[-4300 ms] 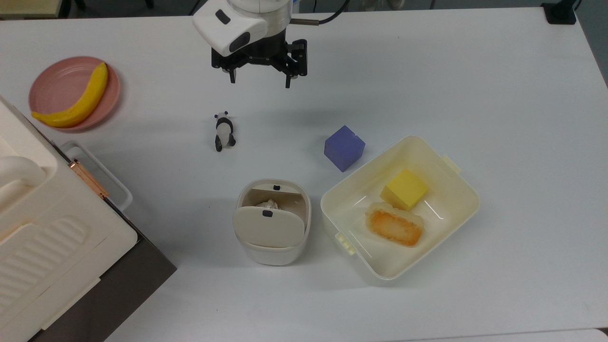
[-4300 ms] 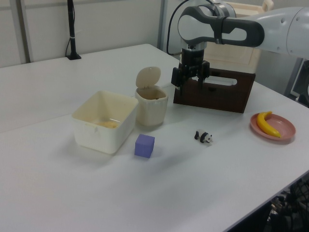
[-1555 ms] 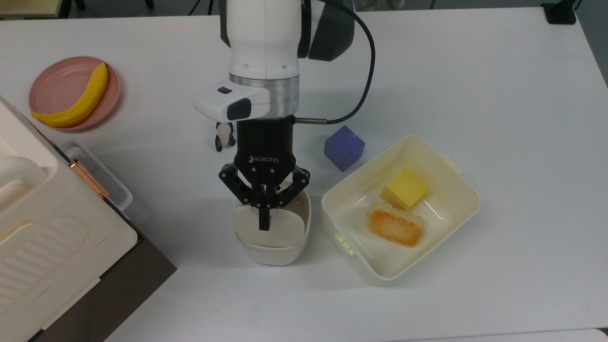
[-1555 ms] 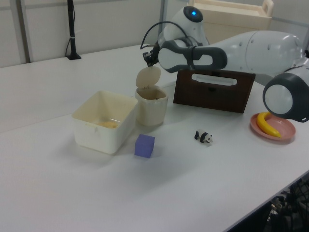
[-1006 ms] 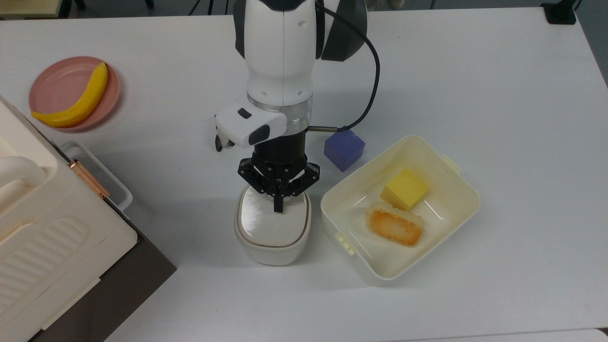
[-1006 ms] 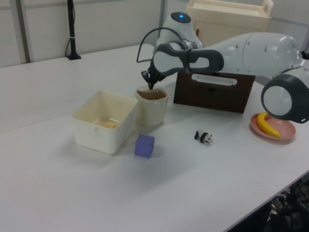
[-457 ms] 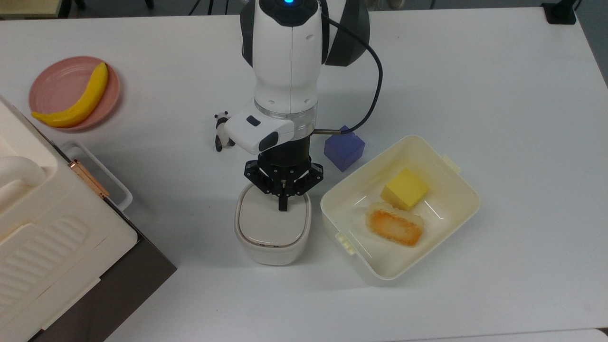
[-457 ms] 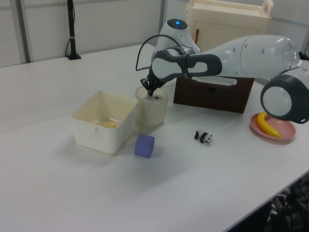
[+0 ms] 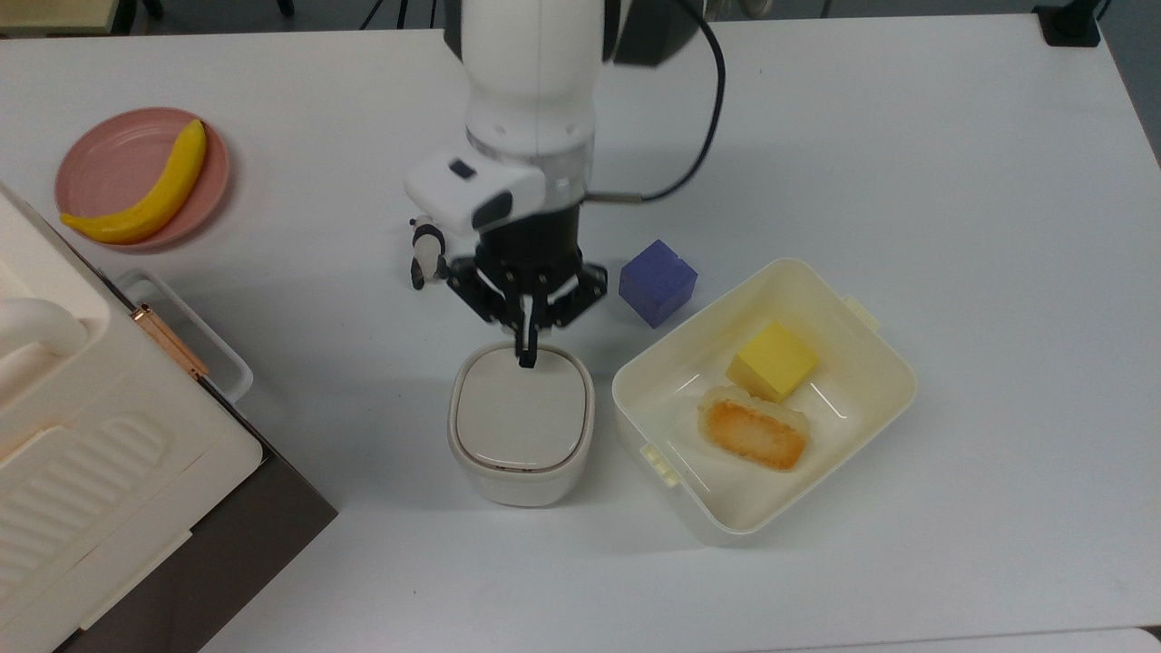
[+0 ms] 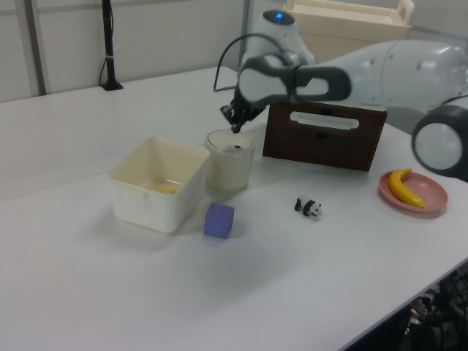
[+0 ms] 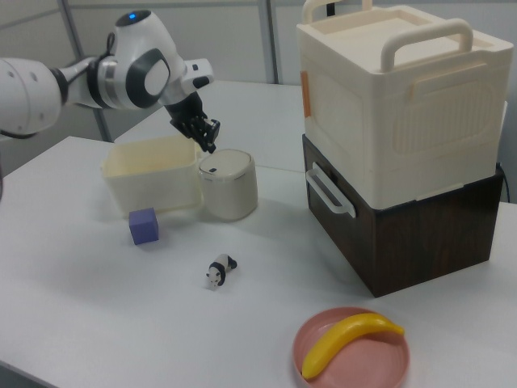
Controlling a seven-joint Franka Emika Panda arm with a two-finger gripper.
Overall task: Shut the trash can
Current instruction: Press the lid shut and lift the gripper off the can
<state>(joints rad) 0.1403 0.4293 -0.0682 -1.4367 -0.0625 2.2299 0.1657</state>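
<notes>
One trash can (image 9: 521,426) stands on the tabletop (image 9: 907,136) beside the lunch box (image 9: 871,426), lid now flat. Claw (image 9: 525,356), fingers pinched together and empty, has lifted off the lid's rear edge.

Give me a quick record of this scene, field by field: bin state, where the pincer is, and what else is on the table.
trash can: lid down flat, shut
pincer: fingers together, tips just above the lid's far edge in the top view
lunch box: open, at the top view's right of the trash can
lunch box contents: yellow block, breaded piece
purple cube: on the table beside the lunch box
panda figure: lying on the table
banana: on the pink plate
pink plate: on the table
</notes>
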